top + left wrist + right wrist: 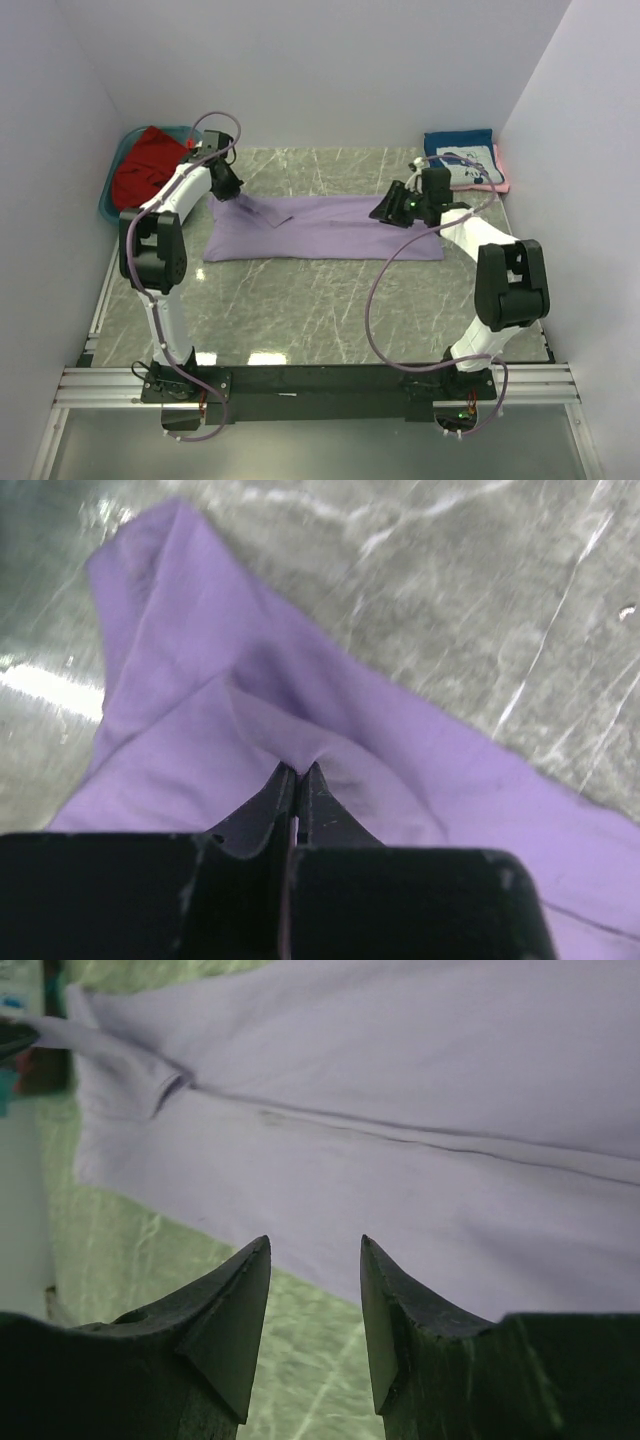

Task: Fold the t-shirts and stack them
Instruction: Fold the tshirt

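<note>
The lavender t-shirt (320, 228) lies folded into a long band across the middle of the table. My left gripper (228, 188) is shut on a pinch of its cloth near the left end; in the left wrist view the purple fabric (300, 660) puckers up into the closed tips (298, 770). My right gripper (385, 208) hovers over the shirt's right part. In the right wrist view that gripper (315, 1245) stands open with nothing between its fingers, above the shirt's near edge (400, 1110). The red t-shirt (145, 165) lies bunched in the tub. The navy t-shirt (460, 160) rests folded on the pink one (501, 172).
A teal plastic tub (108, 198) stands at the back left corner against the wall. White walls close in the table on three sides. The grey marble tabletop (320, 310) lies bare in front of the shirt, and the arm bases stand at the near edge.
</note>
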Controlling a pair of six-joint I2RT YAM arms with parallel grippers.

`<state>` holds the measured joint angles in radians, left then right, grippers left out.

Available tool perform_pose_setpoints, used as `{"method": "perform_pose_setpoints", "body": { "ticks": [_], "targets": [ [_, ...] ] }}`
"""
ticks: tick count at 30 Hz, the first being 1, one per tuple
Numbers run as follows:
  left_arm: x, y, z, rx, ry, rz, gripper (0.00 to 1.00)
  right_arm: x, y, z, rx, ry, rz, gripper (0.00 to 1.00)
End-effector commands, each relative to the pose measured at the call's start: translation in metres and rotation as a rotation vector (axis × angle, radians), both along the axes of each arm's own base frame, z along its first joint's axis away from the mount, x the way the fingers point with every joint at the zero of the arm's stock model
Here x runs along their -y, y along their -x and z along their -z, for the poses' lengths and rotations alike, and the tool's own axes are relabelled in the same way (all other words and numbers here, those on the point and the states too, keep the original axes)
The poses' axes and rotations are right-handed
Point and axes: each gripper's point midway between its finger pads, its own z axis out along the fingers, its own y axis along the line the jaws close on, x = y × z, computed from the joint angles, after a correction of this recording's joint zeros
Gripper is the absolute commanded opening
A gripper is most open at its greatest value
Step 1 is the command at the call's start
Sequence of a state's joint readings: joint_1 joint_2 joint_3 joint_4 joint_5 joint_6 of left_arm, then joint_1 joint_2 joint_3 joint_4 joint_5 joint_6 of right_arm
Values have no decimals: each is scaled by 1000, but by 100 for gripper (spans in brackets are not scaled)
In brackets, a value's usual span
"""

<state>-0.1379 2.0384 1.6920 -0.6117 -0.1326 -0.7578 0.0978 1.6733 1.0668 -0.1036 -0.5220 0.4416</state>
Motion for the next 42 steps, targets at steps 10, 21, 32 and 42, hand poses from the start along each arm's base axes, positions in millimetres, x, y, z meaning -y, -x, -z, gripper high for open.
{"method": "perform_pose_setpoints", "body": {
  "ticks": [10,21,32,42],
  "targets": [
    [-5,20,-38,34,4,7,2,-166,5,-40,83,-351,-162,53],
    [-4,20,-29,23,2,31,2,-249,-26,-16,69,-446,-43,54],
    [-4,20,-21,7,2,37,2,-281,-42,23,2,-402,34,54],
    [-8,19,-22,10,2,29,2,-280,-35,47,-49,-333,96,53]
  ]
}}
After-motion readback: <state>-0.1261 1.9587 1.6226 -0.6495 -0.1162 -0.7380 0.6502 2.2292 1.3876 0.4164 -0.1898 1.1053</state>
